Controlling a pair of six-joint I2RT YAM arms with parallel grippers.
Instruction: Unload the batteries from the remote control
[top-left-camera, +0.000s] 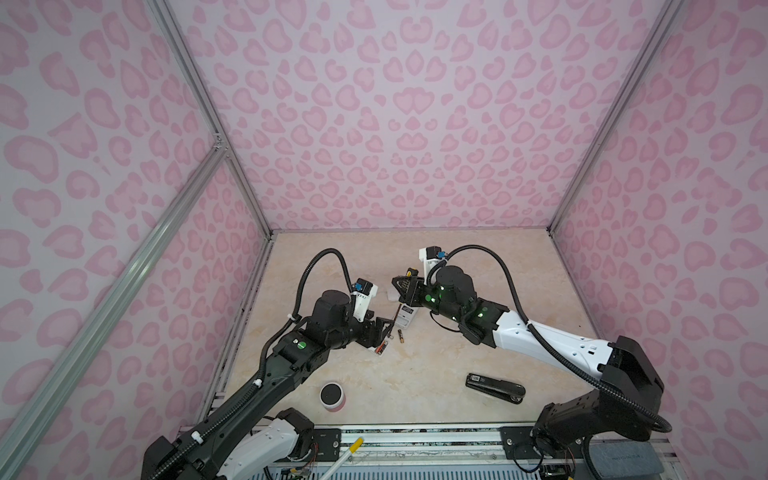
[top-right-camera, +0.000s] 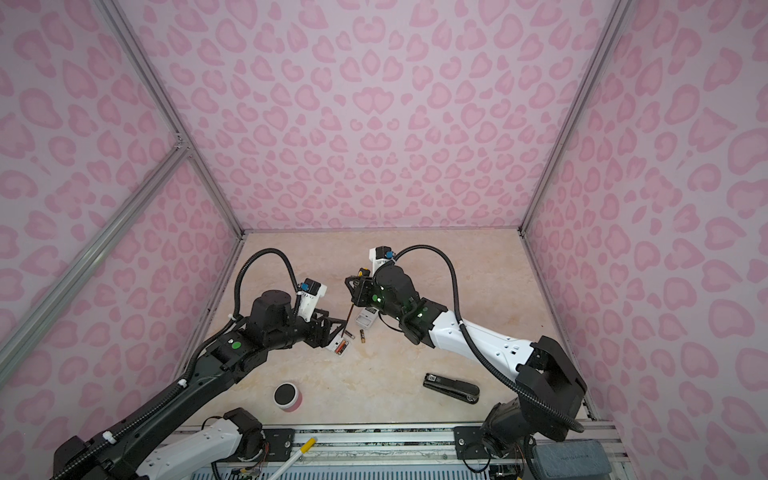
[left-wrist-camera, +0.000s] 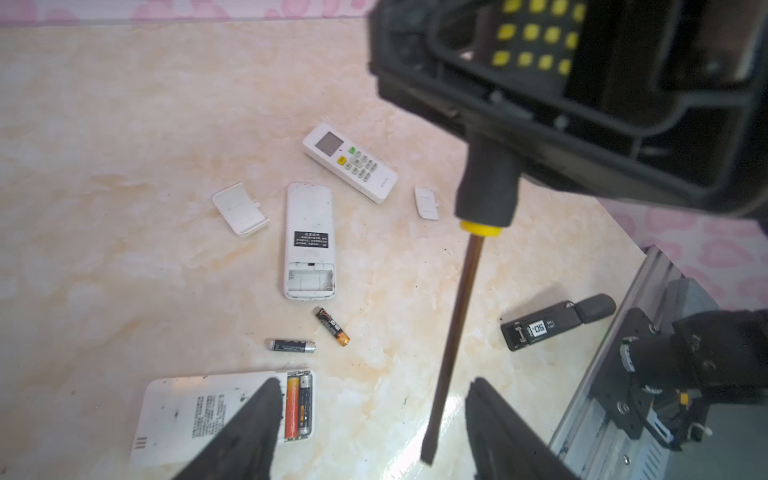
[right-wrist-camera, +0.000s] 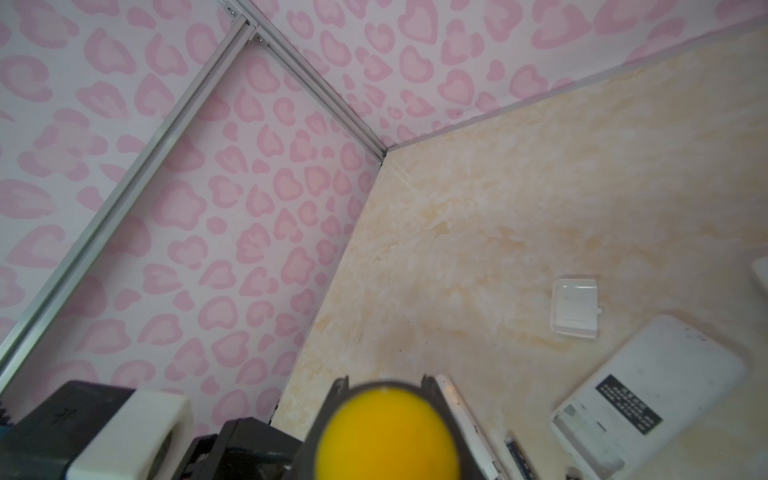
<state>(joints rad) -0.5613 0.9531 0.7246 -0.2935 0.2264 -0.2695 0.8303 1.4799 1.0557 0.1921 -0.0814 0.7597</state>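
Surface (left-wrist-camera: 124, 124): glossy cream marble-look sheet with orange veining
Near remote (left-wrist-camera: 187, 415): smooth white plastic slab, rounded corners, face down, printed text on its back, battery bay open
Middle remote (left-wrist-camera: 309, 232): white, face down, black label, bay empty
Far remote (left-wrist-camera: 349, 162): white, face up, grey screen, small raised buttons
Batteries (left-wrist-camera: 331, 326): slim cylinders with metal ends; two lie loose on the surface between the near and middle remotes, one dark with a gold end, near it a silver-ended battery (left-wrist-camera: 291, 345); a seated pair (left-wrist-camera: 292, 409), one orange and one black, lies side by side in the near remote's bay
Covers (left-wrist-camera: 240, 209): thin white plastic lids, one at each side of the middle remote
Screwdriver (left-wrist-camera: 488, 183): black rubbery handle, yellow collar and butt, long brownish shaft, flat tip
Right gripper (right-wrist-camera: 384, 386): clamped on the screwdriver handle
Left gripper (left-wrist-camera: 374, 436): matte black wedge fingers spread wide, holding nothing; the screwdriver tip shows between them in the left wrist view
Stapler (left-wrist-camera: 552, 324): black, blocky, near the metal rail
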